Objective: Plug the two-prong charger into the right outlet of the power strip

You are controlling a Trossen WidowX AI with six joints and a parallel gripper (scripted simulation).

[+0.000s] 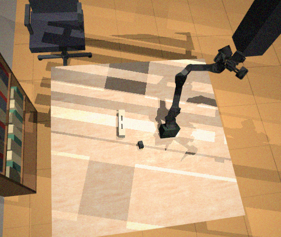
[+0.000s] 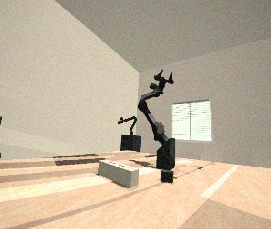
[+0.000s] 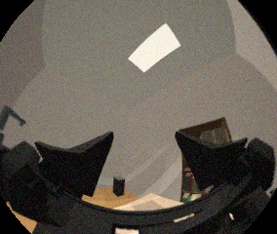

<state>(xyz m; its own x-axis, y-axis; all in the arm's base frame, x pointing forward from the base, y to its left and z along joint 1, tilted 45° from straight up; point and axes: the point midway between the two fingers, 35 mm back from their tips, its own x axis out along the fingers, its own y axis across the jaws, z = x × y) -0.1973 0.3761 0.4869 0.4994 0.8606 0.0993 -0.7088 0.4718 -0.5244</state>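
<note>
The black charger lies on the table, its gold prongs pointing away from the power strip, toward the lower edge in the top view. The pale power strip lies to the left of the charger, apart from it, with two dark slots on top. My gripper is open and empty, fingers spread, pointing up. It is high up and far from both charger and strip, beyond the table's upper right corner in the top view. Charger and strip are out of the wrist view.
The arm's dark base stands on the table right of the charger. A large black block is close to the gripper in the top view. An office chair and a bookcase stand off the table. Another arm is in the background.
</note>
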